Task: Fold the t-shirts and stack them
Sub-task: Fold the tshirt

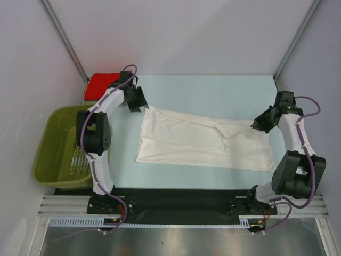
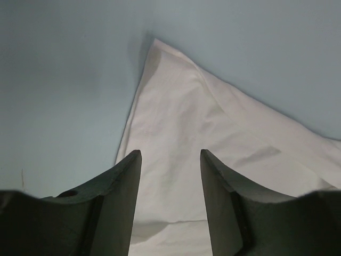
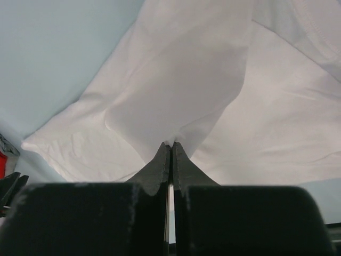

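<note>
Pinching white t-shirt (image 1: pixel 202 140) edge, right gripper (image 1: pixel 256 126) clamping shut; left gripper (image 1: pixel 139 105) hovering half-open, empty, over far-left corner. Shirt lying across table (image 1: pixel 213 90). Risk: thin pinch slipping, or left jaws missing corner, skewing fold.

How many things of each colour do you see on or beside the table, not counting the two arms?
white t-shirt: 1
red t-shirt: 1
olive-green basket: 1
Total: 3
</note>
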`<control>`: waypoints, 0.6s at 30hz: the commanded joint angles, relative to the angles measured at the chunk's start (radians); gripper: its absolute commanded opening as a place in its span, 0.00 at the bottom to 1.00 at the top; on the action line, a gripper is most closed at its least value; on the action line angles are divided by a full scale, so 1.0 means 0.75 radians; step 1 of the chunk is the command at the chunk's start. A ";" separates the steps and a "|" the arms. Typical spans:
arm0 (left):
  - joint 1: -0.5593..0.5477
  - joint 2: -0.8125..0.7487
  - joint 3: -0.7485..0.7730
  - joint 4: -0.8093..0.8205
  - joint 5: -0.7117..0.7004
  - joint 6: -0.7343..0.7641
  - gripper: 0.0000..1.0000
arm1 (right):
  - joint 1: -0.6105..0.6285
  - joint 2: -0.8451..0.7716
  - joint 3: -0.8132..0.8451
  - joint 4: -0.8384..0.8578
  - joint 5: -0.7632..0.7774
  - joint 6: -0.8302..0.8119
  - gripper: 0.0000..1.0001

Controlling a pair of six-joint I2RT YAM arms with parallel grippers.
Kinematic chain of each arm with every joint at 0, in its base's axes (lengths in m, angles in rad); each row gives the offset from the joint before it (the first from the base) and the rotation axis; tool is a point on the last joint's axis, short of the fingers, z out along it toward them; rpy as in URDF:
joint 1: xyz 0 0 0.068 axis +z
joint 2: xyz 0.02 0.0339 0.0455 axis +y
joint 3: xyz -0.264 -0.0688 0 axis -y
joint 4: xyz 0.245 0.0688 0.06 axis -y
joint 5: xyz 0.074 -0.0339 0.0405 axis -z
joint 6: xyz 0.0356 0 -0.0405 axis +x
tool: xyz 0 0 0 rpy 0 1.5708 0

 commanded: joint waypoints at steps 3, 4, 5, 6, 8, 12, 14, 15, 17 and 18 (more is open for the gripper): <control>-0.016 -0.033 0.038 0.080 0.021 -0.129 0.53 | -0.015 -0.028 -0.051 -0.002 0.022 -0.016 0.00; -0.018 -0.017 0.036 0.111 0.042 -0.141 0.53 | -0.017 -0.041 -0.061 -0.002 0.034 -0.018 0.00; -0.020 -0.007 0.042 0.115 0.048 -0.158 0.54 | -0.019 -0.041 -0.069 -0.008 0.044 -0.022 0.00; -0.022 0.005 0.052 0.115 0.048 -0.162 0.54 | -0.019 -0.037 -0.079 -0.008 0.047 -0.026 0.00; -0.024 0.048 0.087 0.117 0.034 -0.164 0.57 | -0.019 -0.024 -0.084 -0.006 0.041 -0.032 0.00; -0.026 0.106 0.144 0.113 -0.001 -0.205 0.55 | -0.003 0.004 -0.045 0.009 0.014 -0.026 0.00; -0.028 0.132 0.162 0.119 -0.005 -0.256 0.54 | 0.005 0.023 -0.028 0.011 0.016 -0.026 0.00; -0.030 0.155 0.185 0.125 -0.007 -0.272 0.52 | 0.007 0.029 -0.020 0.011 0.016 -0.030 0.00; -0.039 0.177 0.203 0.129 -0.048 -0.319 0.50 | 0.011 0.041 -0.004 0.009 0.014 -0.030 0.00; -0.041 0.196 0.220 0.138 -0.066 -0.333 0.50 | 0.011 0.045 0.002 0.009 0.014 -0.032 0.00</control>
